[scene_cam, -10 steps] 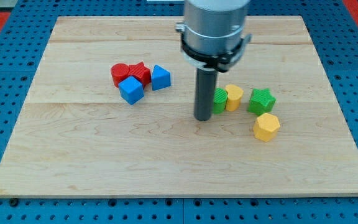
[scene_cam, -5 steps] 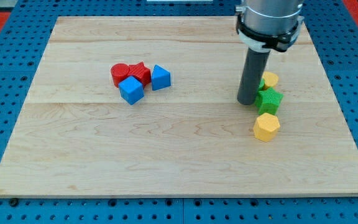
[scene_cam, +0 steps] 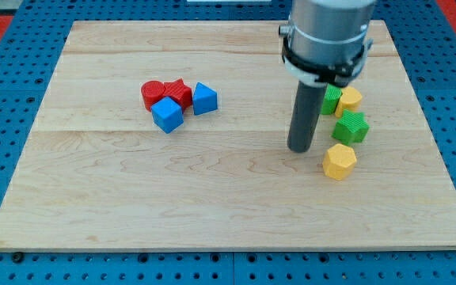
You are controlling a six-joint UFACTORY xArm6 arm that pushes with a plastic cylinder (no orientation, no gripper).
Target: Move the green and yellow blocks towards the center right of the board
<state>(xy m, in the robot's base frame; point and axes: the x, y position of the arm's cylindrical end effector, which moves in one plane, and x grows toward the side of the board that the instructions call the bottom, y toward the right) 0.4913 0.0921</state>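
Note:
My tip (scene_cam: 299, 149) rests on the board at the view's centre right, just left of the green and yellow blocks. A green star block (scene_cam: 351, 127) lies to its right. A yellow hexagon block (scene_cam: 340, 161) lies below and right of the tip, a small gap away. A second green block (scene_cam: 332, 99), partly hidden by the rod, touches a second yellow block (scene_cam: 349, 100) above the star.
A red cylinder (scene_cam: 151, 93), a red star (scene_cam: 179, 92), a blue cube (scene_cam: 167, 115) and a second blue block (scene_cam: 205, 98) sit clustered at the view's left of centre. The wooden board (scene_cam: 93, 190) lies on a blue pegboard.
The tip pushed the green and yellow pair to the right and up beside the green star, then drew back down and left. The green star shifted slightly right.

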